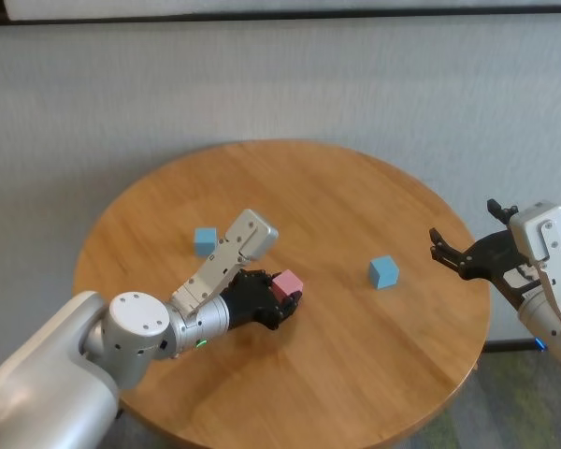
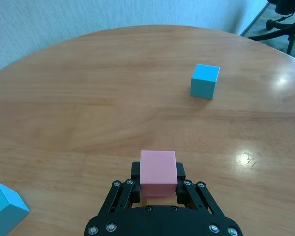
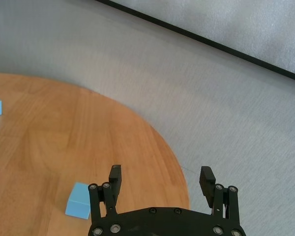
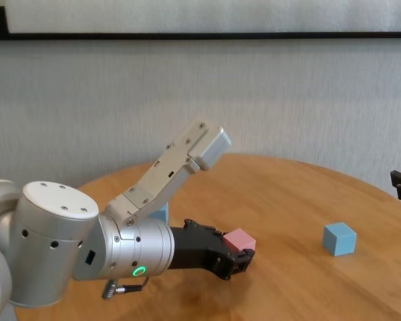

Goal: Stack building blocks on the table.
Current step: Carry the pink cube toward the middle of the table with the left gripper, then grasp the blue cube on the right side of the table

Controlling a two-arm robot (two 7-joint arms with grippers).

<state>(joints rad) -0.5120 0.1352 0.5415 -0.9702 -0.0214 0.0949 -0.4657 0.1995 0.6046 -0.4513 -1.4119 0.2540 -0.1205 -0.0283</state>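
My left gripper (image 1: 283, 299) is shut on the pale pink cube (image 1: 287, 282) near the middle of the round wooden table (image 1: 309, 187), low over the top. I cannot tell if the cube touches the wood. In the left wrist view the pink cube (image 2: 158, 173) sits between the black fingers (image 2: 132, 184). One light blue cube (image 1: 205, 240) stands behind my left forearm. The other light blue cube (image 1: 383, 272) stands alone to the right, also in the chest view (image 4: 339, 239). My right gripper (image 1: 463, 226) is open and empty beyond the table's right edge.
A pale wall (image 1: 355, 75) with a dark strip rises behind the table. Grey floor (image 3: 211, 98) shows past the table's right rim. An office chair base (image 2: 285, 19) stands off the table to the right.
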